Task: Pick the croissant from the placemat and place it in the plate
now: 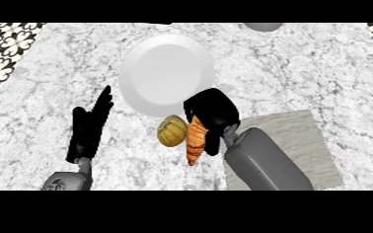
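Observation:
A golden-brown croissant [194, 140] hangs above the counter, held by my right hand [212, 111], whose fingers curl round its upper part. It is just below the near rim of the white plate [166, 74], which lies at the centre back. The grey placemat [306, 143] lies on the right, partly hidden by my right forearm. My left hand [89, 128] rests open at the left, fingers straight and pointing up.
A round yellowish-green object [172, 131] sits on the counter beside the croissant, touching its left side in view. A grey round object [262, 26] shows at the back edge. Patterned tiles [16, 42] border the marble counter at the far left.

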`<state>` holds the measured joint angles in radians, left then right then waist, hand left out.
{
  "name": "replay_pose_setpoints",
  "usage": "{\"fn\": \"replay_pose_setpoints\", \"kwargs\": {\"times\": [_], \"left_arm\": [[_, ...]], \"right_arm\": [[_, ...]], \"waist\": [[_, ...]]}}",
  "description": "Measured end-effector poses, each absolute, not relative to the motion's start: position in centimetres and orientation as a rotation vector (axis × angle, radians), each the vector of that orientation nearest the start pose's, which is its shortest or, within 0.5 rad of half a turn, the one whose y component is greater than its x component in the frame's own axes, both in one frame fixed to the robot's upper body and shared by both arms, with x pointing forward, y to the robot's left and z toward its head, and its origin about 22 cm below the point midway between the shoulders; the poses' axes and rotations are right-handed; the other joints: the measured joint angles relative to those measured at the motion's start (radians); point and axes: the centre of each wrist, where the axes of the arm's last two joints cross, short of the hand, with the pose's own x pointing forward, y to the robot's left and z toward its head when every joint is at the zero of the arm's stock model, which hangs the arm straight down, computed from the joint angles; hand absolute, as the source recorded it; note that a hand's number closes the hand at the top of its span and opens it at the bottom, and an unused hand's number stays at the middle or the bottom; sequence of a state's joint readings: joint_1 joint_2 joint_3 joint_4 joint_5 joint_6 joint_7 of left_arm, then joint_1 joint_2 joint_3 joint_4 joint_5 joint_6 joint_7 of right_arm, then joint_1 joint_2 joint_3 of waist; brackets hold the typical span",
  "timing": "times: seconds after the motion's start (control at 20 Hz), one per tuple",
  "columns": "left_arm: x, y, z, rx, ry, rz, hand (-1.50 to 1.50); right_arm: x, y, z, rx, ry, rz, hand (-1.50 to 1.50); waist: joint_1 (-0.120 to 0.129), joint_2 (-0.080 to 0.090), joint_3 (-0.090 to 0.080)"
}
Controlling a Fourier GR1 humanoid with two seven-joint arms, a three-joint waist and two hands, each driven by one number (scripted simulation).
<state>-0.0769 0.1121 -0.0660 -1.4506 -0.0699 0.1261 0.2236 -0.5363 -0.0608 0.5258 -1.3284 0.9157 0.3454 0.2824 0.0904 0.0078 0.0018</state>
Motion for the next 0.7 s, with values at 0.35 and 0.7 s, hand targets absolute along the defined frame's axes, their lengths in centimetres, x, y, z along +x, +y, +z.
{"fn": "replay_pose_setpoints", "kwargs": {"times": [0.35,0.7], "left_arm": [[26.3,23.2,-1.0,0.176,-1.299,-0.119,0.0],[26.4,23.5,-1.0,0.197,-1.296,-0.096,0.0]], "right_arm": [[27.5,-0.4,10.1,-0.609,-1.675,1.363,1.5],[26.9,3.1,14.0,-0.759,-1.841,1.049,1.5]], "waist": [[0.015,-0.001,-0.002],[-0.014,-0.005,-0.003]]}}
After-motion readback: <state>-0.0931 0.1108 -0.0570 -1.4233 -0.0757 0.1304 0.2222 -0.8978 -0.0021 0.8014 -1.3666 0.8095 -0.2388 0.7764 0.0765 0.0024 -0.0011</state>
